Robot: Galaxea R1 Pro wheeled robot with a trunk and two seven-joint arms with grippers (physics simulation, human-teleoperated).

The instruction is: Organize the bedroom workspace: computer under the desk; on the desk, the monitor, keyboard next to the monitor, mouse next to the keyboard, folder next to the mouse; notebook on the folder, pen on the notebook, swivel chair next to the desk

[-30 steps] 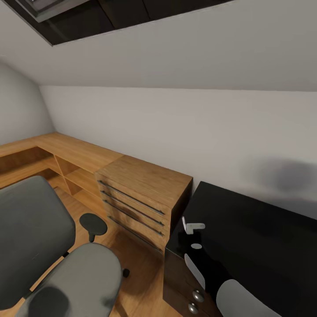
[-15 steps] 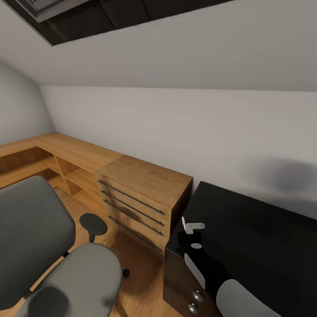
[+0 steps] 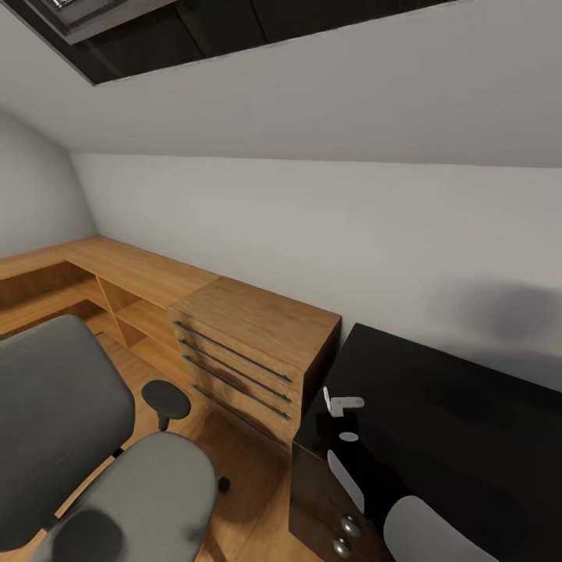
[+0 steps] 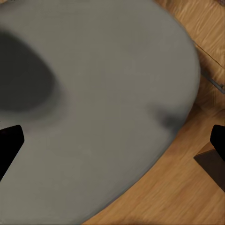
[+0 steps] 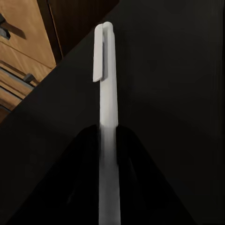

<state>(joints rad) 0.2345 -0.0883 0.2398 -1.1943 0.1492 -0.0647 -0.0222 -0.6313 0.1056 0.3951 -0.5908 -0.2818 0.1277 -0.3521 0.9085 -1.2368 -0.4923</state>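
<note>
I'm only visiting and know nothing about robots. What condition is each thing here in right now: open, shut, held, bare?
pen: held in the right gripper, which is shut on it, above the black desk top.
left gripper: open, holding nothing, over the chair seat.
swivel chair: upright, seat bare.
desk: the visible part of its top is bare.
wooden drawer unit: all drawers shut.

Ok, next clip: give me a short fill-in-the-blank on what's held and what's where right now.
1. The right gripper is shut on the white ____.
2. The pen hangs over the black top of the ____.
3. Under the open left gripper lies the grey seat of the swivel ____.
4. Between the swivel chair and the desk stands a wooden unit with ____.

Missing words: pen; desk; chair; drawers
</note>
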